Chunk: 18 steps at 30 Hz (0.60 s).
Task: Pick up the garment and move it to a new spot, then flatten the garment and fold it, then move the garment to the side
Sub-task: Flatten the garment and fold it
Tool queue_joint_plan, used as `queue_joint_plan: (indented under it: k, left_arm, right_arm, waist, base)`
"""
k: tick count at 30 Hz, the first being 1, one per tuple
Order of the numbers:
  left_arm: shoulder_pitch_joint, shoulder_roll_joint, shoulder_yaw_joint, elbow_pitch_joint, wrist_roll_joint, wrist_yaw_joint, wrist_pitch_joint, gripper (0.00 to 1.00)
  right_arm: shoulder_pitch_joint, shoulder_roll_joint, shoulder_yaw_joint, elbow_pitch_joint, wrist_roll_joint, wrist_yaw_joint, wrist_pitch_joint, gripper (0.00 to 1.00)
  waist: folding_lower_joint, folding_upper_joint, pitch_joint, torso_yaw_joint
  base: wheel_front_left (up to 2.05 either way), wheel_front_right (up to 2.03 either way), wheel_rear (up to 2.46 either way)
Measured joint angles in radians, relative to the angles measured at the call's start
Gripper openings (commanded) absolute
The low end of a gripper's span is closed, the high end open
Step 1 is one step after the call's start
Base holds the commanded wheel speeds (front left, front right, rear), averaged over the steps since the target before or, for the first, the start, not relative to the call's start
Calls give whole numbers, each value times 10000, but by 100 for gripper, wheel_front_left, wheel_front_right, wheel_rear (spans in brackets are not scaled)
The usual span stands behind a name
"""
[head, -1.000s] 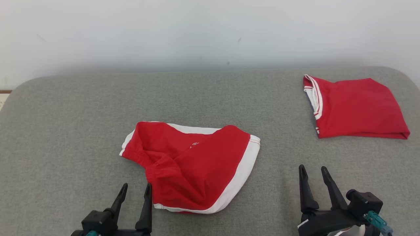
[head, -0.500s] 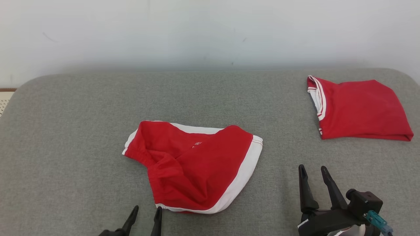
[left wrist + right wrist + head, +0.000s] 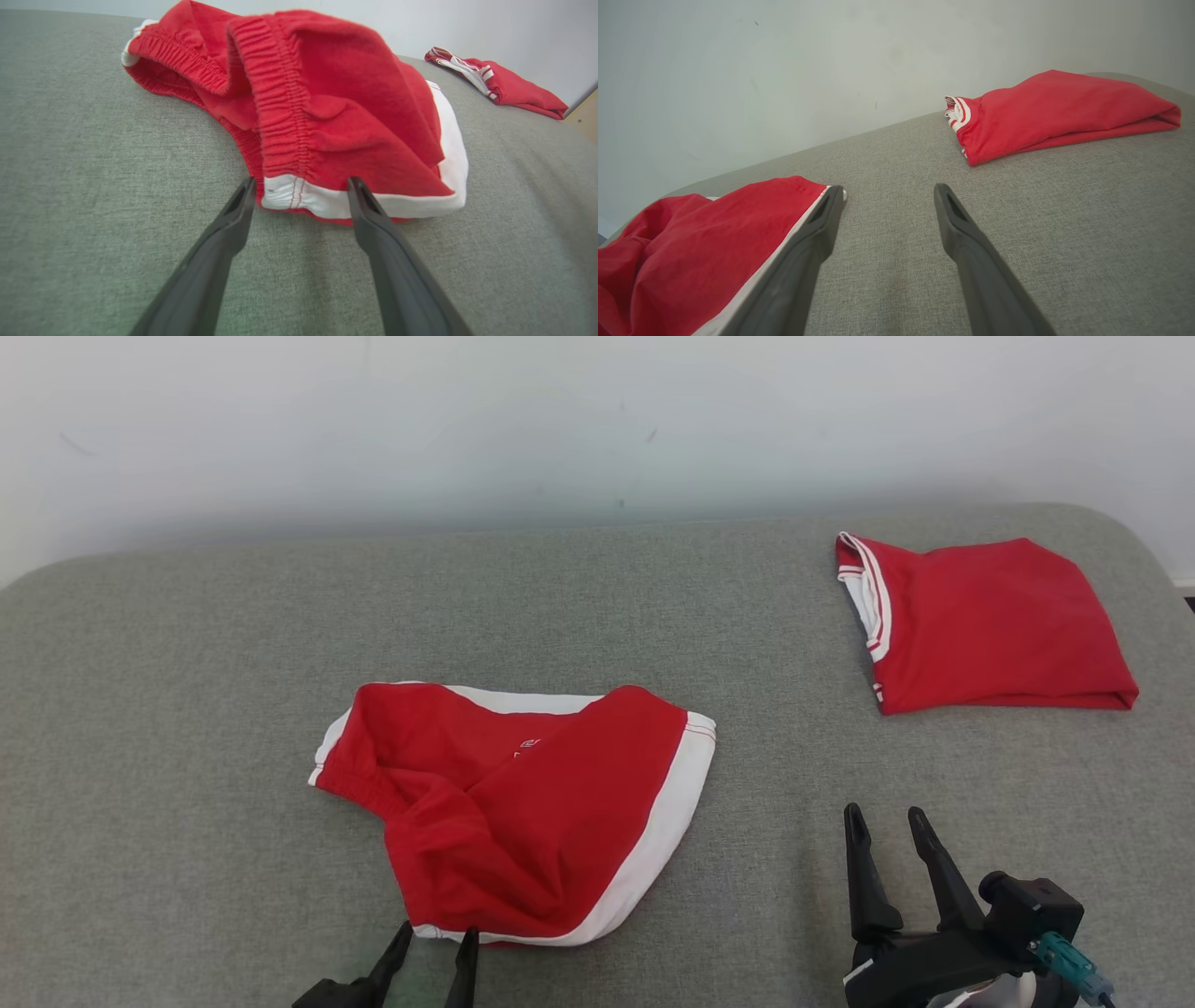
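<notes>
The garment (image 3: 523, 812) is a pair of red shorts with white trim, lying crumpled in the middle of the grey cushion. My left gripper (image 3: 436, 933) is open at the shorts' near corner. In the left wrist view, the left gripper (image 3: 301, 182) has its fingertips on either side of the white-hemmed waistband corner of the garment (image 3: 336, 107), with the jaws apart. To the right of the shorts, my right gripper (image 3: 883, 814) stands open over bare cushion. In the right wrist view, the right gripper (image 3: 888, 189) holds nothing, and the garment (image 3: 691, 252) lies beside its left finger.
A second red garment (image 3: 990, 625), folded, lies at the back right of the cushion (image 3: 187, 709); it is also in the left wrist view (image 3: 504, 84) and the right wrist view (image 3: 1055, 107). A pale wall runs behind the cushion's far edge.
The head camera has shifted. My left gripper has moved right to the shorts' near corner and sits lower in view. The right gripper and both garments have stayed put.
</notes>
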Motion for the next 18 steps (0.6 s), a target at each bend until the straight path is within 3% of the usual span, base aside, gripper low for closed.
queue_joint_plan:
  k: [1, 2, 3, 4, 18]
  left_arm:
    - [-5, -13, 4, 59, 4, -58, 0, 100]
    - [-5, -31, 10, 148, 2, -69, 0, 79]
    - [-10, -42, 4, 270, -8, -150, -2, 26]
    - [-11, -44, -21, 389, -8, -182, -2, 0]
    - [145, 98, 307, -332, 100, -12, -8, 0]
  right_arm:
    - [0, 0, 2, 0, -2, 0, 15, 100]
    - [0, 0, 4, 8, -2, 0, 19, 100]
    - [1, 0, 12, 13, -2, 0, 23, 100]
    - [3, 0, 12, 21, -2, 0, 25, 100]
    - [266, 0, -82, -2, -31, 0, 69, 100]
  waist:
    - [0, 0, 2, -22]
    - [0, 0, -3, -41]
    - [0, 0, -16, -54]
    - [0, 0, -36, -64]
    - [0, 0, -329, 554]
  base:
    - [0, 0, 0]
    - [0, 0, 0]
    - [0, 0, 0]
    - [0, 0, 0]
    - [0, 0, 0]
